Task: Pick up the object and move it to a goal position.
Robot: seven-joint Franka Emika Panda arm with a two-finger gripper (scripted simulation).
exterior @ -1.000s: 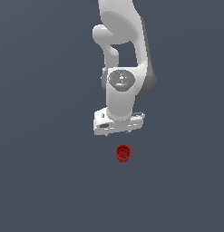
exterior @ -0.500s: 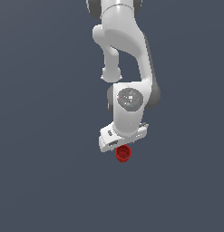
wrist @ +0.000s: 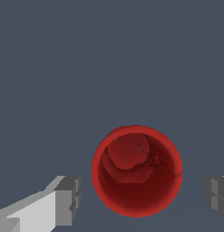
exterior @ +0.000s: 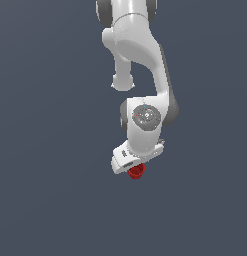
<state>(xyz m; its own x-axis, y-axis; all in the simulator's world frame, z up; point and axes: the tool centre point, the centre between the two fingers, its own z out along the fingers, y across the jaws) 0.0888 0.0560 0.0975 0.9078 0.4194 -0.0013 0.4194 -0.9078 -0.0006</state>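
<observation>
The object is a small red cup-like cylinder (exterior: pixel 136 172) standing on the dark grey floor, partly hidden under the white gripper hand in the exterior view. In the wrist view the red cup (wrist: pixel 136 170) shows from above, open side up, with a hollow inside. My gripper (wrist: pixel 143 199) is open, with one grey fingertip (wrist: pixel 68 200) on one side of the cup and the other (wrist: pixel 217 197) on the far side. Both pads stand apart from the cup's wall. In the exterior view the gripper (exterior: pixel 135 167) is right over the cup, its fingers hidden.
Only the plain dark grey floor (exterior: pixel 55 200) surrounds the cup. The white arm (exterior: pixel 140 60) rises above the hand towards the top of the exterior view.
The arm has come down over the cup. The hand was above and apart from it a second ago and now covers its top in the exterior view. The cup has not moved.
</observation>
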